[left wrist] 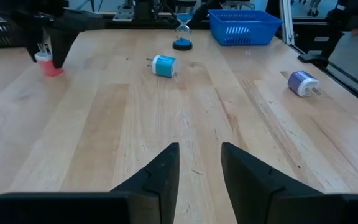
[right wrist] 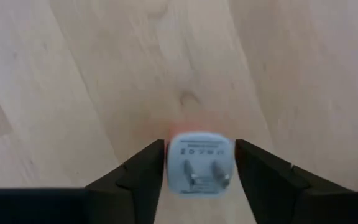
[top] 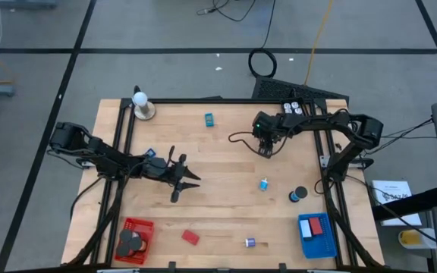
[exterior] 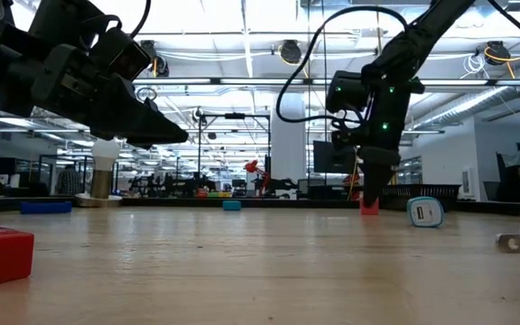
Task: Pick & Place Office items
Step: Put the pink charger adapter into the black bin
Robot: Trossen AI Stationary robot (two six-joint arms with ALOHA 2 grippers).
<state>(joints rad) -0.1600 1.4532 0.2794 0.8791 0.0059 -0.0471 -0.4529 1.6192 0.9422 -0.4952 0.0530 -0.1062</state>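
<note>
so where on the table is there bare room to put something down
Widest bare wood lies mid-table, bordered by the left tool, the right tool and the red block. The back strip between the white ball and the teal piece is free too. Crowded: near the blue basket and red basket.

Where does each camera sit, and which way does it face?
High: overhead, straight down on table; both arms, left hand, right hand.
Low: table height, looking across into room; both arms descend.
Left wrist: forward over table past left hand's fingers.
Right wrist: down on white plug at right hand.
Shared: left wrist and high both show blue basket.
</note>
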